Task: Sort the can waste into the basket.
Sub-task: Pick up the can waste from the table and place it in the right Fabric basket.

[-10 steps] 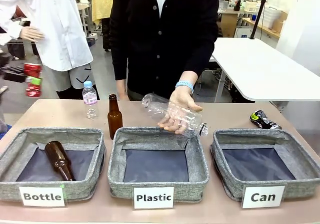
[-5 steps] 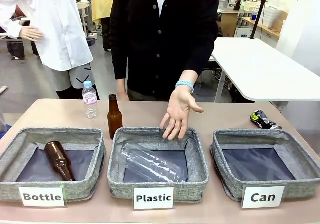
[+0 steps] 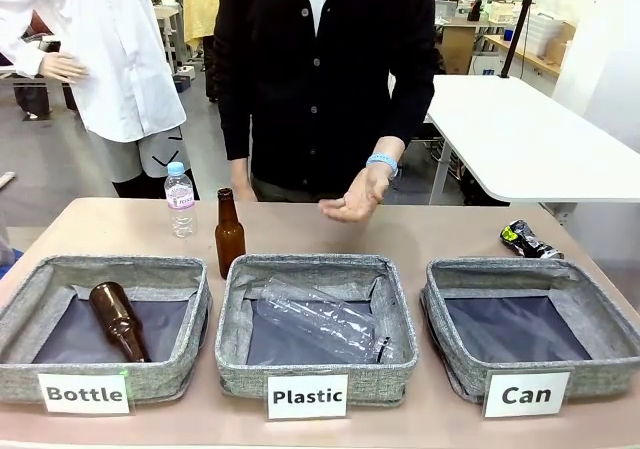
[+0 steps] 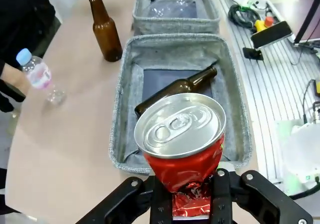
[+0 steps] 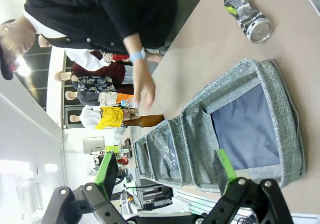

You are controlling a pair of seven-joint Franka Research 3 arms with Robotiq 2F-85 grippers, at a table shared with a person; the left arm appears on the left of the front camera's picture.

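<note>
1. Now I am grasping the red can point(image 4: 182, 144) in the left gripper point(image 4: 190, 196). Its fingers are clenching the crumpled lower half, and the pull-tab end is facing the wrist camera.
2. That gripper is hanging off to the side of the "Bottle" basket point(image 4: 120, 109), which is at the opposite end of the row from the "Can" basket point(image 3: 505, 267). A brown bottle point(image 4: 175, 90) is lying in that basket.
3. The "Can" basket is showing only its dark lining, so I am judging that neither can is sorted yet.
4. The dark can point(image 3: 527, 239) is lying on its side on the table. It is just beyond the "Can" basket's far corner, on the person's side, and it is not touching the rim.
5. The right gripper point(image 5: 165, 171) is hanging released, with its green pads spread wide and nothing between them. It is looking down at the "Can" basket from the robot's side.
6. The person's hand point(image 3: 355, 201) is hovering palm up beyond the "Plastic" basket point(image 3: 315, 267), the "Can" basket's neighbour. A clear plastic bottle point(image 3: 320, 319) is lying in that basket.
7. As I read it, I am midway through carrying the red can. The next move calls for taking it across the row, past the "Plastic" basket, until it is above the "Can" basket's lining, and letting go only there.
8. The dark can is waiting after that, and the right gripper looks like the nearer one for it.
</note>
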